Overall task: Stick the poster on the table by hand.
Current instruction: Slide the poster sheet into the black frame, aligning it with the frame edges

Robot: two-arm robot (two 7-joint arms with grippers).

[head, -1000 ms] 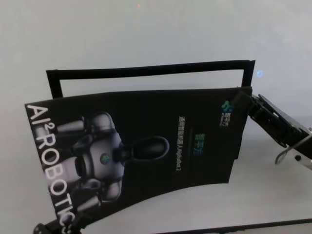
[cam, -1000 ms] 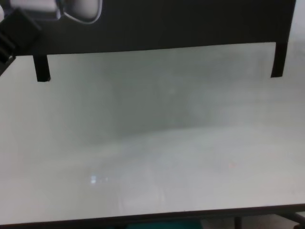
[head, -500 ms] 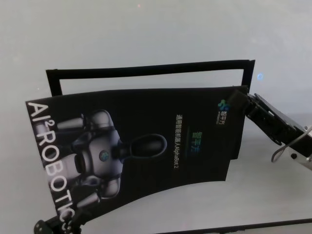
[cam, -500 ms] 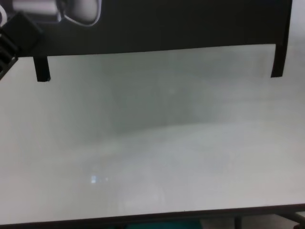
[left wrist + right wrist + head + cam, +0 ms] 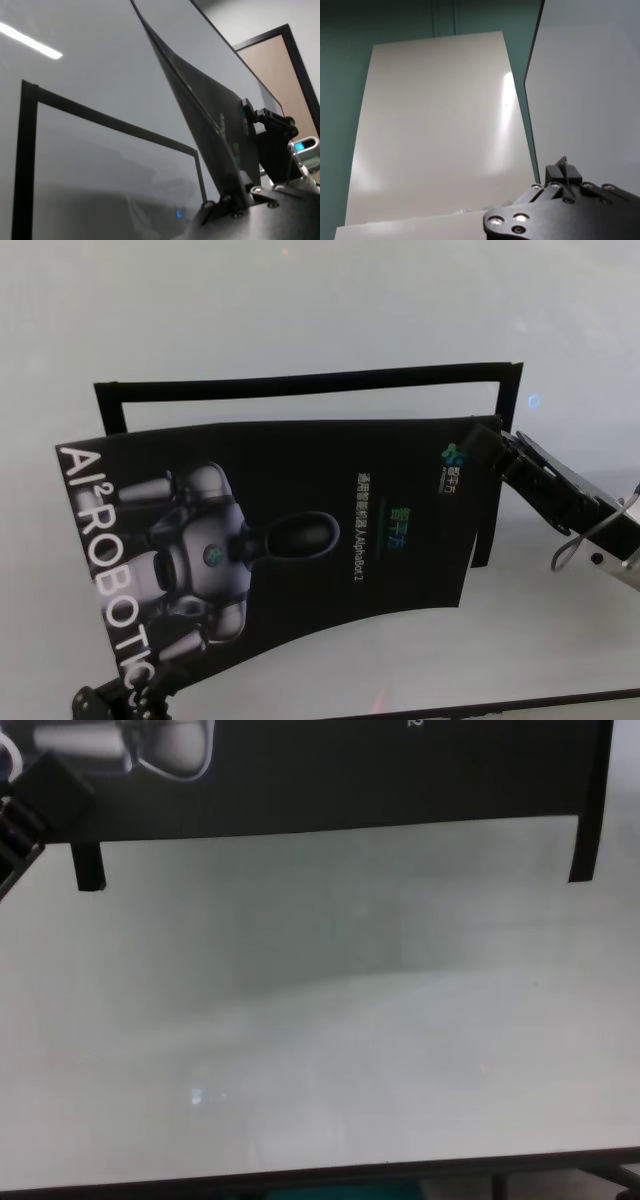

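Two grippers are carrying the poster [image 5: 290, 550] above the table [image 5: 300, 310], so the step in hand looks like lowering it into the black strip frame [image 5: 310, 383] marked on the tabletop.

In the head view, the right gripper [image 5: 478, 443] is reaching in from the right and pinching the poster's far right corner, its jaws clamped on the sheet's edge. The left gripper [image 5: 100, 705] is showing only as a dark block at the near left corner, under the big white lettering; it appears to be gripping there, but its jaws are hidden and cannot be judged. The sheet is sagging between the two holds and overlapping the frame's near side, tilted against it.

In the left wrist view, the poster [image 5: 210, 115] is running edge-on away from the camera, bowed and clear of the table [image 5: 100, 165], with the right gripper [image 5: 248, 118] holding its far end.

In the right wrist view, a pale board beyond the table is filling much of the picture, and that arm's own jaws are closed on the sheet's edge.

In the chest view, the poster's lower edge [image 5: 330, 780] is hanging across the top, and the left arm [image 5: 35, 805] is angling up at the left.

Next, judging from this, the sheet needs squaring to the frame, then pressing down flat.
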